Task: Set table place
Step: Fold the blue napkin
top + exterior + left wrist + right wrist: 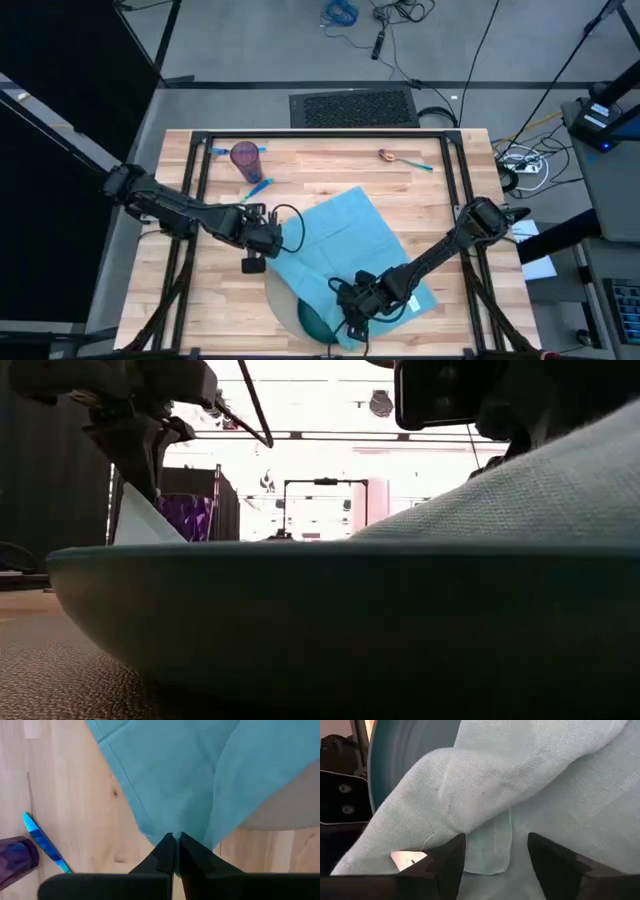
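The round grey placemat (278, 290) lies mostly hidden under a rumpled light blue napkin (345, 240) and teal plate (315, 320). The left gripper (175, 840) has its fingers pinched on the napkin's corner. The right gripper (495, 852) holds its fingers apart over the cloth.

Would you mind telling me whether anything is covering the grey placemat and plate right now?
Yes. The light blue napkin lies draped over most of the grey placemat and part of the teal plate. The left gripper is shut on one napkin corner; the right gripper is open over the cloth.
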Controlling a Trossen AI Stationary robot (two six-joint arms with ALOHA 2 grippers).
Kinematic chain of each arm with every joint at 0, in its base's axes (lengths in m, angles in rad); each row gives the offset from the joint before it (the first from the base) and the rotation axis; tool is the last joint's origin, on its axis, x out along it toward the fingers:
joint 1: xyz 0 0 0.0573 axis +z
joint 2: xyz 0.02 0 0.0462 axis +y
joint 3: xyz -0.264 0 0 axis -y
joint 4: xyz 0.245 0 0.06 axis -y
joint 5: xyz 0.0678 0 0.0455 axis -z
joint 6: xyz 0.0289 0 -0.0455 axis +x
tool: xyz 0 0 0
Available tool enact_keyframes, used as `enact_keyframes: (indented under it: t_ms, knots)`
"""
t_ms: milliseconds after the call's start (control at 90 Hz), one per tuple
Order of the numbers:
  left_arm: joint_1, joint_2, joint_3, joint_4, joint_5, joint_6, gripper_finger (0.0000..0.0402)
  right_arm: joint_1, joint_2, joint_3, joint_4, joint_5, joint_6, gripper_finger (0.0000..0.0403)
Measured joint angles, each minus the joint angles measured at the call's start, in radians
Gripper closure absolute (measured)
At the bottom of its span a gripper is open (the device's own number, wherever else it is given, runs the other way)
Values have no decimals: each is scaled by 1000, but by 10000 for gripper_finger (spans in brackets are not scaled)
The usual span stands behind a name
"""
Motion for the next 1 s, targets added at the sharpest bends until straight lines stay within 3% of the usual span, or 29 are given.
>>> enact_keyframes:
  t_ms: [233, 444, 644, 1000]
  knots:
    - [-3, 0, 0, 0, -7, 0, 402, 12, 11, 0, 11, -2, 18, 268]
    - [-9, 0, 0, 3, -9, 1, 402, 12, 19, 1, 13, -6, -24, 389]
    - [-9, 0, 0, 8, -10, 0, 402, 4, 17, 93, -104, -17, -97, 401]
    - [-20, 0, 0, 9, -12, -25, 402, -1, 12, 359, -551, 100, -166, 403]
